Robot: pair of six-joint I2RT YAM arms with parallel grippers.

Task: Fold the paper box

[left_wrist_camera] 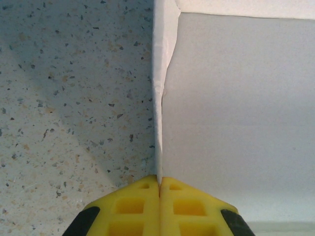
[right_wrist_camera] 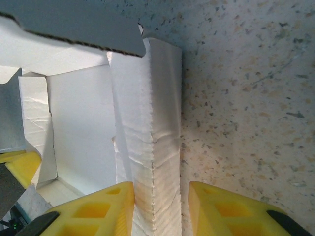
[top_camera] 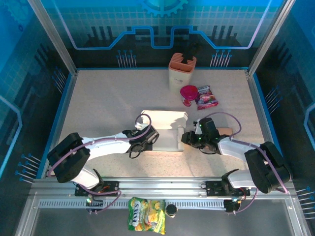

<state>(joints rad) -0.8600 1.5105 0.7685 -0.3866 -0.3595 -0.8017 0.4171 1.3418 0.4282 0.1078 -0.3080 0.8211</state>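
Box [top_camera: 167,125] sits at centre of the counter [top_camera: 108,98], top open. Left claw [left_wrist_camera: 160,187] on its 9 o'clock side, pinched tight on the thin wall edge. Right claw [right_wrist_camera: 161,191] on the 3 o'clock side, fingers [right_wrist_camera: 98,209] spread partway, straddling the creased double wall: one touches it, slim gap at the other. Pink cup [top_camera: 188,92] and packet [top_camera: 206,97] at 1 o'clock, well apart from box.

The white paper box [top_camera: 166,124] lies partly folded at the centre of the top view, open side up, its walls raised and its right wall [right_wrist_camera: 155,147] creased and wrinkled.
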